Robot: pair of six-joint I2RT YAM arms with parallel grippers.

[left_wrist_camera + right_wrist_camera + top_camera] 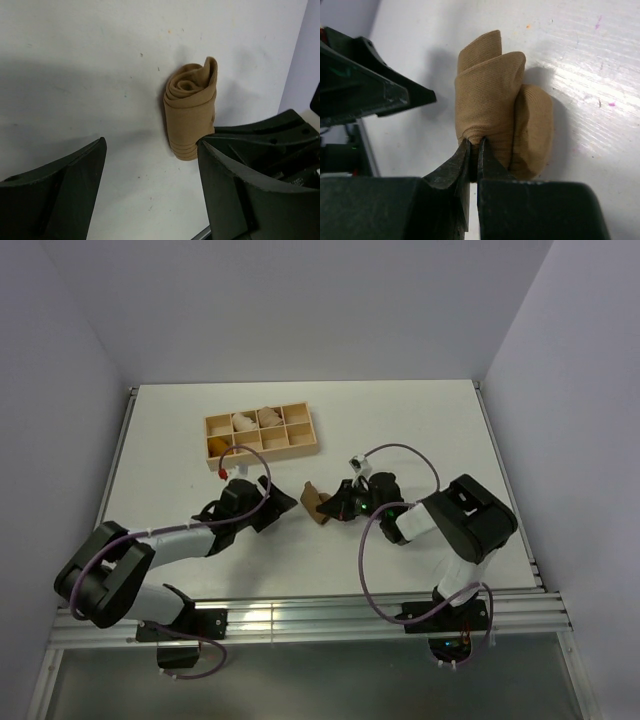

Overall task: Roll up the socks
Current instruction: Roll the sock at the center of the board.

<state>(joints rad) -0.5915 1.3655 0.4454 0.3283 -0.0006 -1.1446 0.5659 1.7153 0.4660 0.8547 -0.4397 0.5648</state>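
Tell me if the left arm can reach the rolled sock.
Probably yes: the left gripper faces the rolled sock, jaws open, bare table between; the right gripper pinches one end.

Sock roll fold unseen inside right claw; tray contents too small to tell.

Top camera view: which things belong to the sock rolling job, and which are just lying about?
Job: rolled brown sock; right gripper, pinching it; left gripper, open beside it.
Lying about: wooden tray; pale bundles inside it.
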